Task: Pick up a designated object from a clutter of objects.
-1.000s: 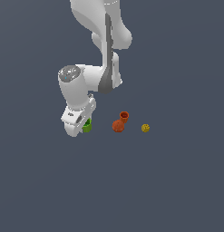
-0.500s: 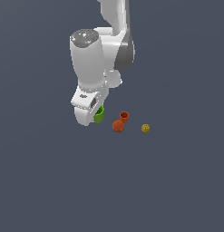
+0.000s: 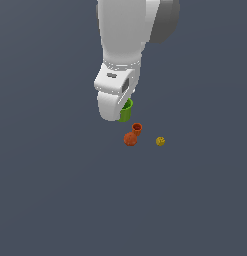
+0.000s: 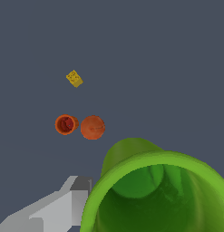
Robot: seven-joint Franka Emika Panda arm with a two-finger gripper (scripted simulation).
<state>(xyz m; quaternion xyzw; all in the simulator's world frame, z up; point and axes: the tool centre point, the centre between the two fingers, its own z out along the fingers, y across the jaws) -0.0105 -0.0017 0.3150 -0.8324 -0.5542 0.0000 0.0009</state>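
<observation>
The green cup hangs off the floor with my gripper shut on it; the hand hides most of it in the exterior view. In the wrist view the green cup fills the near corner, its dark hollow facing the camera, with one grey finger beside it. The rest of the clutter lies on the floor below: an orange-red cup, an orange-red lump close beside it, and a yellow lump a little to the exterior view's right.
The floor is a plain dark grey surface. In the wrist view, the orange-red cup, the orange-red lump and the yellow lump lie far below the hand.
The arm has risen, carrying the green cup up off the floor and slightly towards the exterior view's right. The other three things have stayed in place.
</observation>
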